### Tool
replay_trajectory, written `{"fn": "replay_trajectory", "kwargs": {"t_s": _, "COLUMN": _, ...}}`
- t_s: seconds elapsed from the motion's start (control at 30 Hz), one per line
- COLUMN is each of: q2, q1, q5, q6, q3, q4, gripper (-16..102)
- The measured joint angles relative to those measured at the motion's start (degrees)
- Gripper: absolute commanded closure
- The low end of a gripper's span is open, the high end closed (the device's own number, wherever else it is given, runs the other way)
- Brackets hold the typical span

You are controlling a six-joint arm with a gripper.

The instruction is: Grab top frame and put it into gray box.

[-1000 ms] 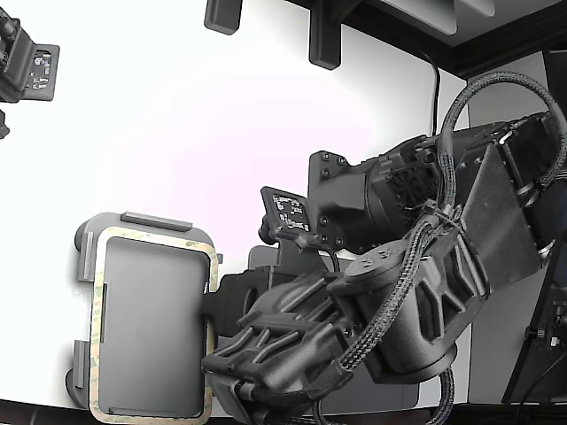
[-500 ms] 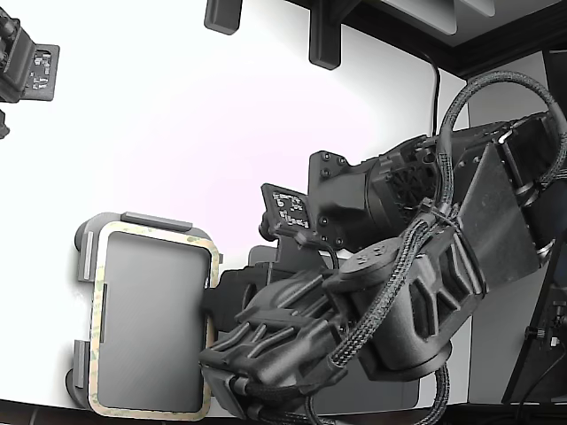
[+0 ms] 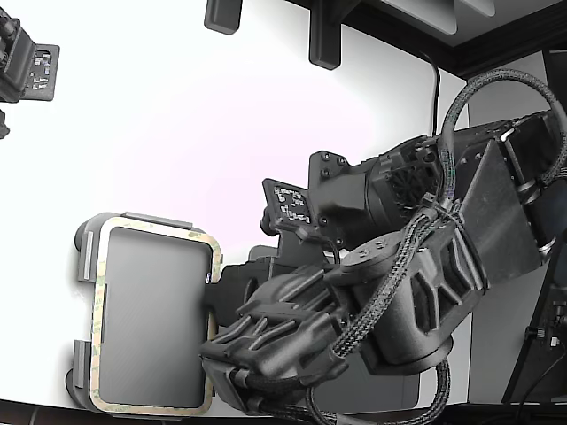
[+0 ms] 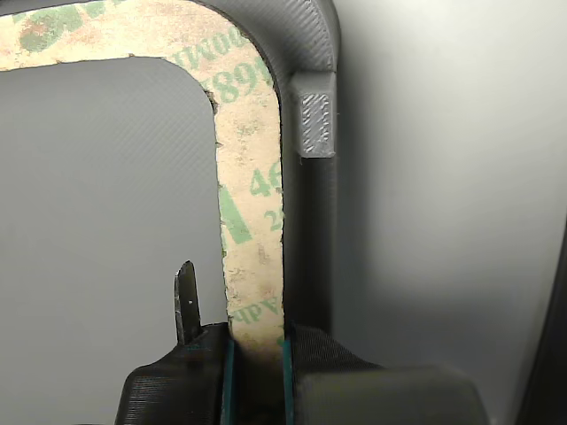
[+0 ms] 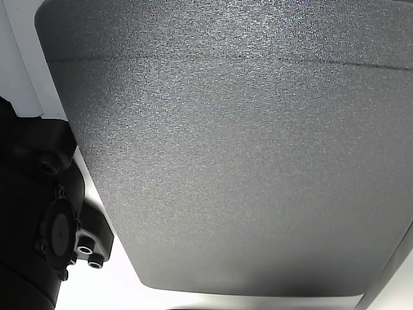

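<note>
Placing step: gripper [image 4: 257,354] pinched shut on the top frame [image 4: 252,221] over the gray box [image 3: 84,243]; next, judged, release.

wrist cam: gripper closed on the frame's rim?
Yes. In the wrist view the gripper has a finger against each side of the top frame rim, pinching the beige strip.

- A white table [image 3: 177,115] carries everything.
- The gray box [image 3: 86,248] rests on it at about 8 o'clock in the exterior view, near the table's edge.
- A darker gray mat [image 3: 390,394] lies at 5 o'clock, mostly hidden.
</note>
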Motion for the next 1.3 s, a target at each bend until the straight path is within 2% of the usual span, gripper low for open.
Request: {"fn": "replay_trajectory", "kwargs": {"t_s": 1.3, "q2": -1.8, "q1": -0.7, "q5": -0.4, "q6": -1.0, "q3": -0.3, "q4": 0.0, "gripper": 99}}
